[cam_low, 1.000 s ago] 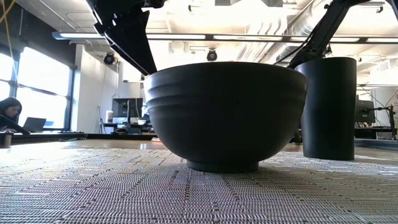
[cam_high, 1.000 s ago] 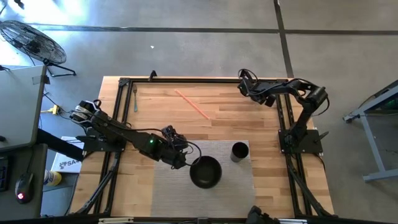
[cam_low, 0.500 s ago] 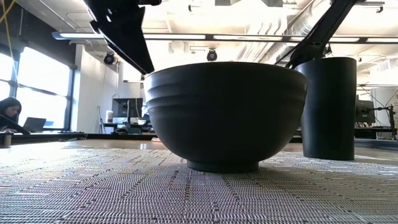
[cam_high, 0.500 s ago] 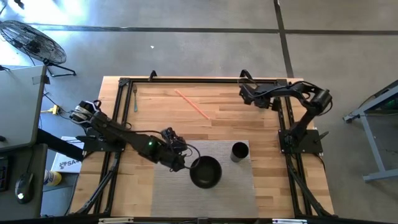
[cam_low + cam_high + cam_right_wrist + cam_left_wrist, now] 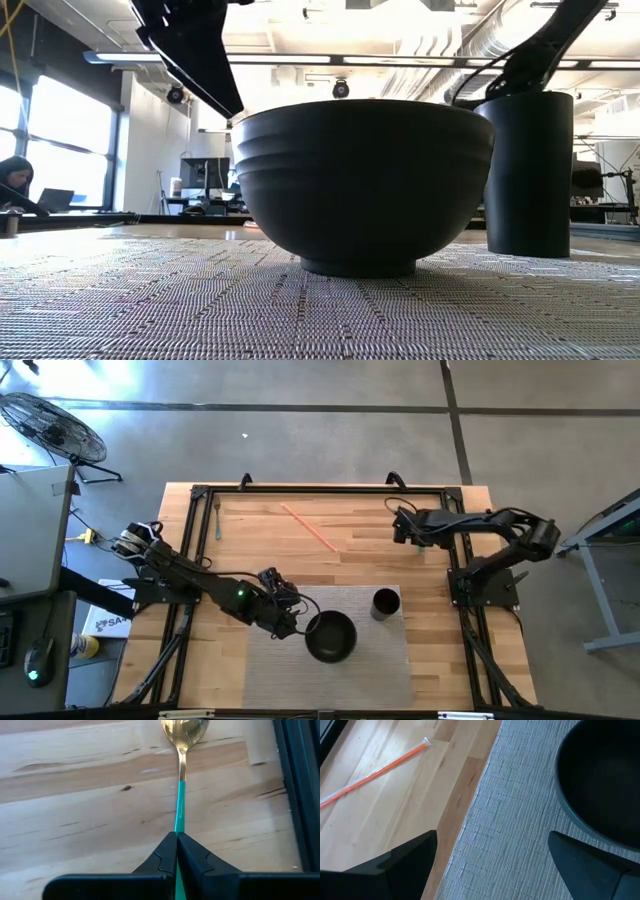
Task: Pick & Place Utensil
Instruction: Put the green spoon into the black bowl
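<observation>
The spoon, gold bowl and teal handle, lies under the shut right pincer on the worktop, near its right rear. It looks light, stiff and slick; a grip near mid-handle should stop it swinging. Well apart, the left pincer hangs spread beside the bowl, away from the cup. No writing is legible.

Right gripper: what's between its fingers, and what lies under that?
The right gripper is shut on nothing, just over a spoon's teal handle, gold bowl pointing away. Bare wooden table lies beneath. The handle's rear end is hidden behind the fingers.
</observation>
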